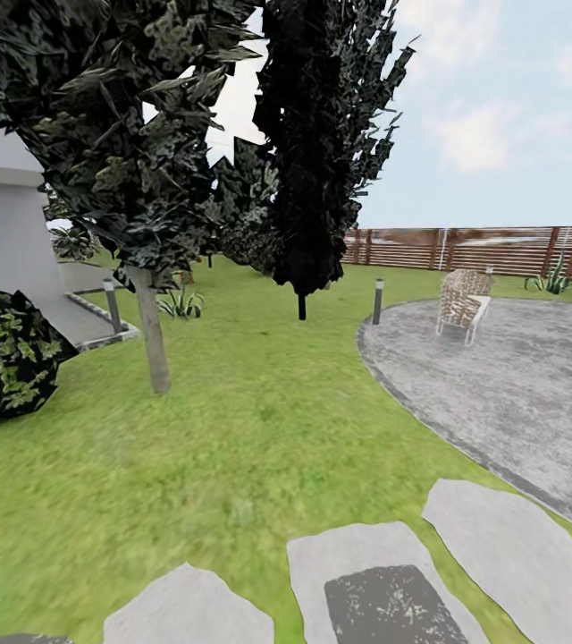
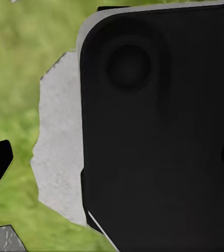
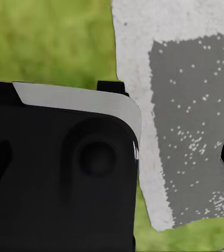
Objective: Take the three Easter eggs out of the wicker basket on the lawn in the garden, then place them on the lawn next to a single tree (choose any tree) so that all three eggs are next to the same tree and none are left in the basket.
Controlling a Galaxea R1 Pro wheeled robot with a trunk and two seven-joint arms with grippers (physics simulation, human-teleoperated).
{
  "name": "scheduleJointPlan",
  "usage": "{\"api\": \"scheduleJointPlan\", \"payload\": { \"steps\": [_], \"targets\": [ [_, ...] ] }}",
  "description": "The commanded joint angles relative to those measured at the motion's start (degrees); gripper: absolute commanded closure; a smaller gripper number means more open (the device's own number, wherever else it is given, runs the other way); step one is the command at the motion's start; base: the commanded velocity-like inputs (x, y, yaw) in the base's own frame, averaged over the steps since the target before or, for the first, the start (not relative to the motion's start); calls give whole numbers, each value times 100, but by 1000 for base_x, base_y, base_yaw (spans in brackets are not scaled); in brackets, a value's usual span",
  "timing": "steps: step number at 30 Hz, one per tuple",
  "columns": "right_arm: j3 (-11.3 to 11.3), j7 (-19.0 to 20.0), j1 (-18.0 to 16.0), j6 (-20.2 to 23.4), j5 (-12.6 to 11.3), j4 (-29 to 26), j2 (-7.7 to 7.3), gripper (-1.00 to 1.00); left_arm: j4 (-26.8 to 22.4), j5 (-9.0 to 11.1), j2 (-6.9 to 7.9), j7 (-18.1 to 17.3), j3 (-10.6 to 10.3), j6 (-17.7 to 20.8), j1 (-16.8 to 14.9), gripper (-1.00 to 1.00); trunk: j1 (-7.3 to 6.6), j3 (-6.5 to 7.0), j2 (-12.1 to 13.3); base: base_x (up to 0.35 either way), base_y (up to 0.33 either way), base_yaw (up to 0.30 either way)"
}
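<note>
Green lawn [image 1: 259, 429] ahead, a slim-trunked tree [image 1: 152, 340] standing on it at left, pale stepping stones [image 1: 366, 572] nearest. No readable writing anywhere. Finger spread on either gripper: cannot tell, only dark tips at picture edges.

**A home garden outdoors**

A wide mottled green lawn [image 1: 259, 429] runs to a brown horizontal-slat wooden fence [image 1: 500, 249]. Pale grey stepping stones [image 1: 509, 537], a grey gravel patio [image 1: 518, 385] with a wicker chair [image 1: 462, 302], trees and a white house wall [image 1: 4, 233] surround it.
</note>
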Motion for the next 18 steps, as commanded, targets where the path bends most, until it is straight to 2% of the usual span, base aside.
{"api": "scheduleJointPlan", "payload": {
  "steps": [1,18],
  "targets": [
    [34,1,-10,-37,0,23,2,-100,-12,1,-1,0,-4,-2,4,-100,4,-5,-3,342,0,-3],
    [36,1,-10,-37,0,23,0,-100,-12,1,2,0,-4,-2,4,-100,4,-5,-3,342,0,0]
  ]
}}
